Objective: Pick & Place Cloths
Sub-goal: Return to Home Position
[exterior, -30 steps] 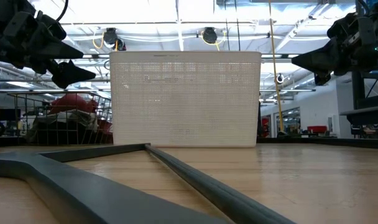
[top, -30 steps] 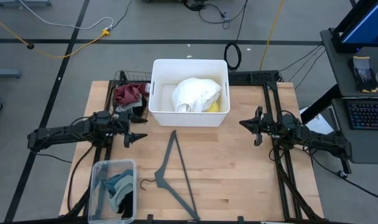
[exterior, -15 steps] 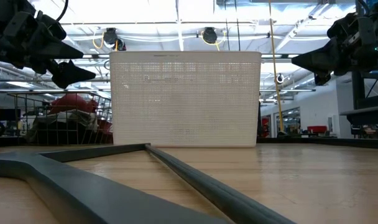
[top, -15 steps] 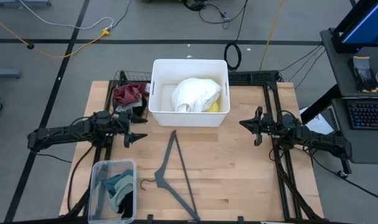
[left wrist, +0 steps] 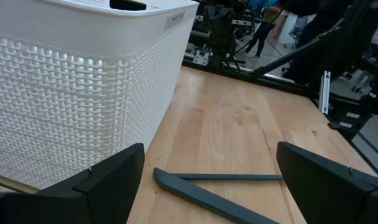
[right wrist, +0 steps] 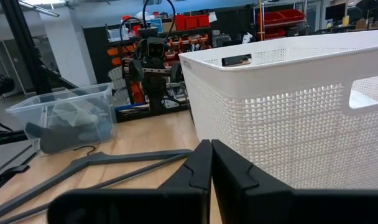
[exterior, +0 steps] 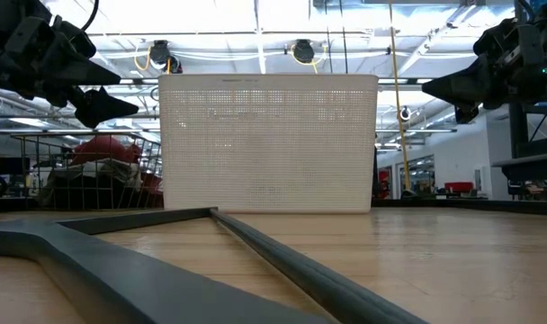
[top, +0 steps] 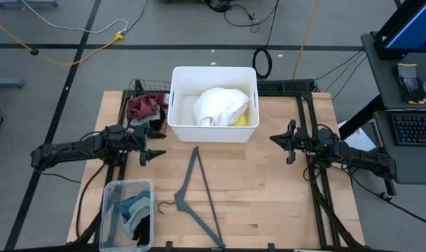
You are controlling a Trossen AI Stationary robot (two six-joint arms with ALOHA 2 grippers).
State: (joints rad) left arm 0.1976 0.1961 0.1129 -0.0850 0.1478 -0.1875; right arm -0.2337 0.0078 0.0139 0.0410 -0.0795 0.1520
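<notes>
A white cloth (top: 220, 105) and a yellow cloth (top: 242, 120) lie in the white perforated basket (top: 176, 115) at the table's far middle. A maroon cloth (top: 144, 105) lies piled in a wire basket (top: 137, 87) to its left, with grey fabric (top: 141, 120) beside it. Teal, grey and black cloths (top: 134, 213) lie in a clear plastic bin (top: 109, 192) at the near left. My left gripper (top: 160, 143) hovers open beside the white basket's left near corner. My right gripper (top: 272, 139) hovers shut, right of the basket.
A thin dark grey hanger (top: 195, 196) lies flat on the wood between the arms, its hook (top: 165, 205) beside the clear bin. Bare wood (top: 262, 203) shows at the near right. In the right wrist view the bin (right wrist: 64, 118) stands across the table.
</notes>
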